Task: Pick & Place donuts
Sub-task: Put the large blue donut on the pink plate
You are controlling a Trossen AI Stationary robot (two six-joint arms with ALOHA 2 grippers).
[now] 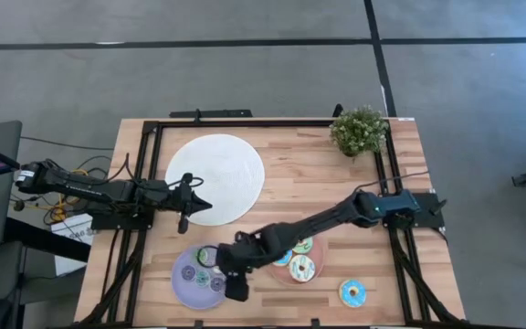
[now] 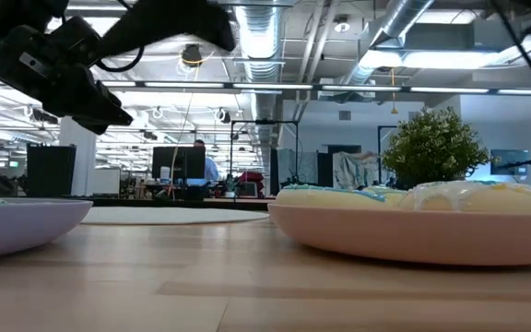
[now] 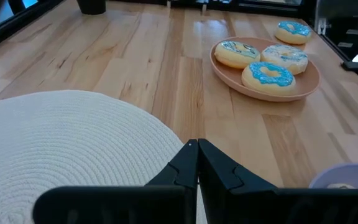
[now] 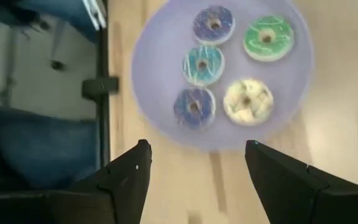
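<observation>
A lilac plate (image 1: 190, 283) near the table's front left holds several donuts; the right wrist view shows two purple (image 4: 213, 23), a green (image 4: 268, 38), a blue (image 4: 202, 64) and a cream one (image 4: 247, 101). A pink plate (image 1: 316, 265) to its right holds three donuts (image 3: 268, 74). One blue donut (image 1: 352, 292) lies loose on the table. My right gripper (image 1: 233, 279) hangs open and empty above the lilac plate's right edge (image 4: 197, 162). My left gripper (image 1: 190, 196) is shut and empty over the white disc's left part (image 3: 197, 146).
The large white disc (image 1: 215, 178) lies at the table's far left. A small potted plant (image 1: 359, 131) stands at the far right corner. Black frame rails (image 1: 386, 155) run along the table's sides. Bare wood lies between the disc and the plates.
</observation>
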